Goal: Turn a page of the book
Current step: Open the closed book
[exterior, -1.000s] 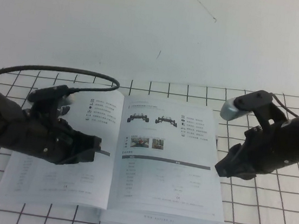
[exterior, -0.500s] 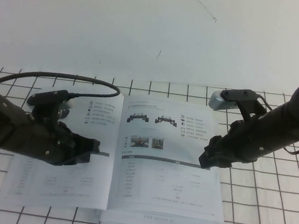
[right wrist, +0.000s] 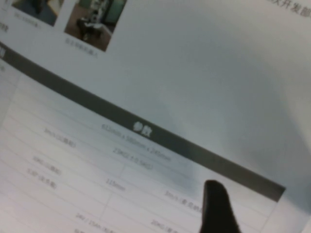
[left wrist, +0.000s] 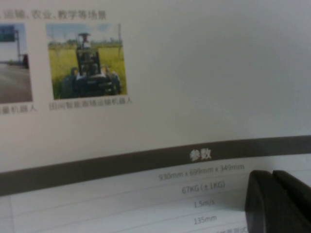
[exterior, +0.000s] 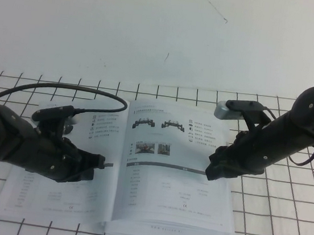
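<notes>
The book [exterior: 139, 167] lies open on the table, the left gripper [exterior: 91, 164] rests shut on its left leaf, and the right gripper [exterior: 212, 169], jaws apart over the page [exterior: 177, 166], should catch only that sheet's outer edge

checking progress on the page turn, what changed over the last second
The right end effector swung in from beyond the book's right edge to sit over the outer edge of the page, and it opened on the way. The left end effector slid slightly lower on the left-hand page, pressing it. The book stayed open and flat; no page has lifted.
</notes>
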Available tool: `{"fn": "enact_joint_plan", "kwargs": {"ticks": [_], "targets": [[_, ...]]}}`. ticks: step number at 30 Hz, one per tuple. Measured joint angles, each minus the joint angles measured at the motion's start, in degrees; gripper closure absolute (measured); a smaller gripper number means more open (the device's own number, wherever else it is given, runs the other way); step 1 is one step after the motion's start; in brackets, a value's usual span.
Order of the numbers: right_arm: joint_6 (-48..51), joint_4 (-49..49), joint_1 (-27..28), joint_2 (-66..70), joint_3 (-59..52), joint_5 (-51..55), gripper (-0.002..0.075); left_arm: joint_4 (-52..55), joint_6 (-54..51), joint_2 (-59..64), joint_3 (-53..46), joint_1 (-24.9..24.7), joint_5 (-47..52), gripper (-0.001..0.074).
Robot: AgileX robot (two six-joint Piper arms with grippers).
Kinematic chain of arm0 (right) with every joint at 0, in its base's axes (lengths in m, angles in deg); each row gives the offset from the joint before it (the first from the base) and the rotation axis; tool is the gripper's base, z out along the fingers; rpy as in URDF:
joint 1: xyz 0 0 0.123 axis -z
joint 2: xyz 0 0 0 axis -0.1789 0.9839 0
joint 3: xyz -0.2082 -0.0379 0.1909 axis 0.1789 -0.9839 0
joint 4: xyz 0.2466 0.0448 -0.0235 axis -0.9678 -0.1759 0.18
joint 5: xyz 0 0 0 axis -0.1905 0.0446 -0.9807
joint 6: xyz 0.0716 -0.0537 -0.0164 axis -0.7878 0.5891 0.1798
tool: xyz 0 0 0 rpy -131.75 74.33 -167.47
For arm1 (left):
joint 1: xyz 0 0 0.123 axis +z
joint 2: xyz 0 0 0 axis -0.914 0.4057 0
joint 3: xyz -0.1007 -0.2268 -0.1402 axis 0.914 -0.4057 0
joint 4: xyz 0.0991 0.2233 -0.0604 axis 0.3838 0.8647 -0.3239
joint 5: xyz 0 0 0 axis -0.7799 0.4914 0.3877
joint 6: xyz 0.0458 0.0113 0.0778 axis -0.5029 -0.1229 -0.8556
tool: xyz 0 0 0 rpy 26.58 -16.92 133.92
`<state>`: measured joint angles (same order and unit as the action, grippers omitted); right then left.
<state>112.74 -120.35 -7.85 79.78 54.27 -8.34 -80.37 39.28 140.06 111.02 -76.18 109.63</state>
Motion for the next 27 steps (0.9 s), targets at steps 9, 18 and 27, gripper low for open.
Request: {"fn": "enact_joint_plan", "kwargs": {"ticks": [9,18,27], "targets": [[-1.13,-0.33,0.00,1.64,0.23,0.11,0.0326,0.00,0.00,0.10,0.13,0.00,0.00,0.0738],[-0.23,-4.84,0.11,2.06,0.35,0.22,0.0325,0.00,0.00,0.13,0.13,0.00,-0.12,0.0738],[11.76,-21.79,0.22,2.74,0.35,2.99,0.0325,0.13,0.00,0.23,0.13,0.00,-0.35,0.0737]]}}
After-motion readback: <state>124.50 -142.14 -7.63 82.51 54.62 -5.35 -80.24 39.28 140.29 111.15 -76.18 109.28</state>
